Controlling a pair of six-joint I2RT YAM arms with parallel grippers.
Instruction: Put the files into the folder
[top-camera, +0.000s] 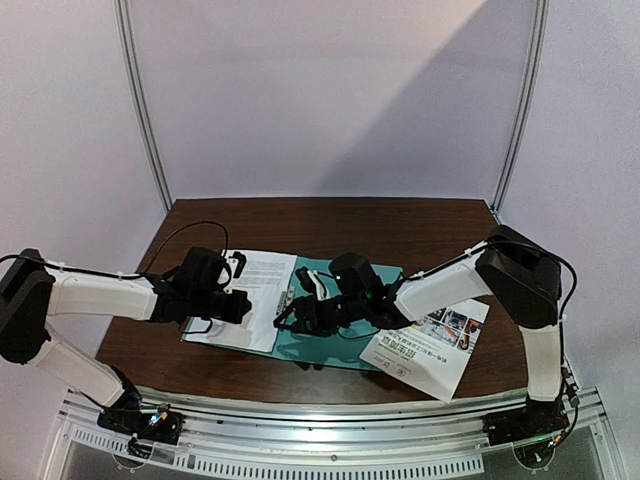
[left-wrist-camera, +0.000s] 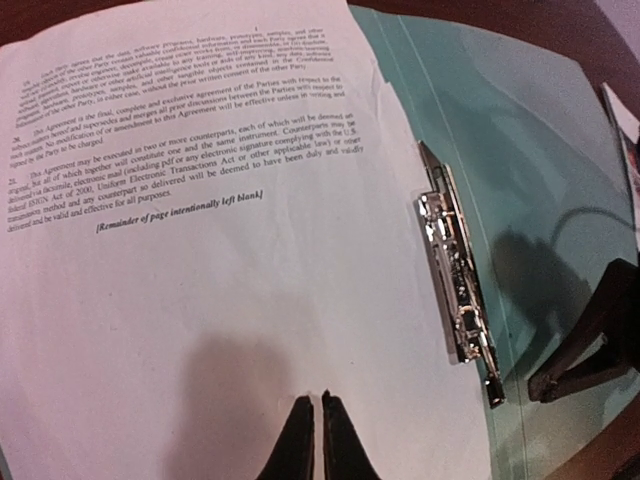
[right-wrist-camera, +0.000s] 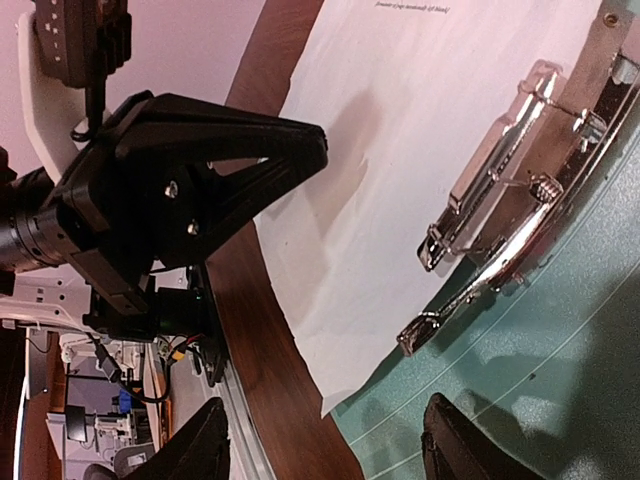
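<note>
On the dark brown wooden table (top-camera: 330, 215), the thin teal-green plastic folder (top-camera: 335, 345) lies flat near the front edge, with bare wood beyond its far edge. A white sheet of black printed text (top-camera: 262, 285) covers the folder's left side. A white sheet with colour photos and green lettering (top-camera: 432, 352) lies off the folder's right edge, its near corner close to the table's front; its writing is too small to read. The left gripper (top-camera: 243, 306) sits over the text sheet, and the right gripper (top-camera: 285, 318) hovers over the folder's middle.

From the left wrist, the text sheet's right edge runs just beside the shiny metal clip (left-wrist-camera: 455, 290) on the folder, with open teal to the clip's right. Legible lines include "This Agreement may be executed in two or more counterparts", "Uniform Electronic Transactions Act" and "[Remainder of page intentionally left blank]". The left jaws are pressed together, tips above the sheet.

From the right wrist, the right jaws are spread wide above the folder's near edge, where the text sheet's corner ends on the teal beside the clip.
</note>
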